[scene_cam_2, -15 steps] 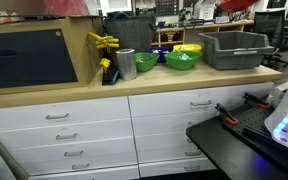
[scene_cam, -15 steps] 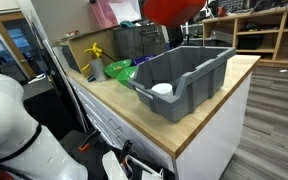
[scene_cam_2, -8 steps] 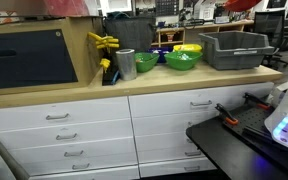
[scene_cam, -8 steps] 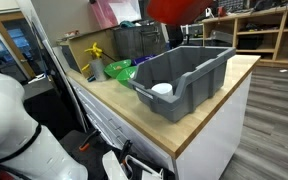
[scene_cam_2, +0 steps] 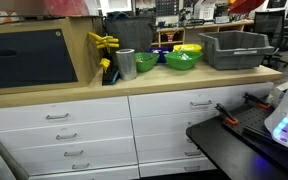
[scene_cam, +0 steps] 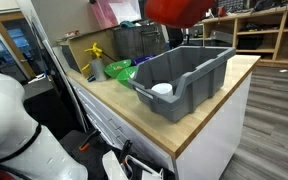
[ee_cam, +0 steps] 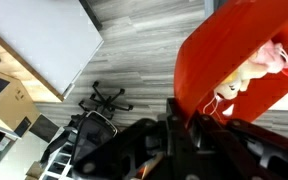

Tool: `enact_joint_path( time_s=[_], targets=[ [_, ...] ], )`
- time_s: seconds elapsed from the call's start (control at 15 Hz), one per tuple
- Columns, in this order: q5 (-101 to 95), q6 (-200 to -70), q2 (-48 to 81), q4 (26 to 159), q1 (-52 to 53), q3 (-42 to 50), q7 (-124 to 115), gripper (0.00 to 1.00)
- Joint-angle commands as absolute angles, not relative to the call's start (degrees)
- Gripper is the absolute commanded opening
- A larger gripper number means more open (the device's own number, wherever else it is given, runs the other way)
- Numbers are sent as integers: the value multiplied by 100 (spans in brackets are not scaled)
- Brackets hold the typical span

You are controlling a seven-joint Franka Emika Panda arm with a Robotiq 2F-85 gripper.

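Observation:
My gripper (ee_cam: 191, 118) is shut on the rim of a red bowl-like container (ee_cam: 239, 60), which holds a pale pink thing (ee_cam: 254, 68). In both exterior views the red container (scene_cam: 179, 9) (scene_cam_2: 246, 4) hangs at the top edge, high above a grey plastic bin (scene_cam: 199, 70) (scene_cam_2: 234, 48) on the wooden counter (scene_cam: 209, 120). A white object (scene_cam: 162, 89) lies in the bin. The gripper itself is out of frame in both exterior views.
Green bowls (scene_cam: 122, 70) (scene_cam_2: 182, 60), a yellow bowl (scene_cam_2: 188, 47), a metal cup (scene_cam_2: 126, 64), a yellow tool (scene_cam_2: 104, 42) and a black crate (scene_cam: 139, 42) stand on the counter beside the bin. An office chair (ee_cam: 106, 98) stands on the floor below.
The red container has shifted slightly sideways at the top of both exterior views. Nothing on the counter has moved.

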State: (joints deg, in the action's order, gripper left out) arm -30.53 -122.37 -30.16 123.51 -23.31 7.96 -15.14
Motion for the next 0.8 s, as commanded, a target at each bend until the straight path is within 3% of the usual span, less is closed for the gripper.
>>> enact_joint_path(
  time_s=[0.0,0.73],
  targets=[
    [-3560,-12289,-2984,12256,-2352,636,-1582,3],
    [-4745,-12314,-2984,12305,-1911,485,-1665,3]
  ],
)
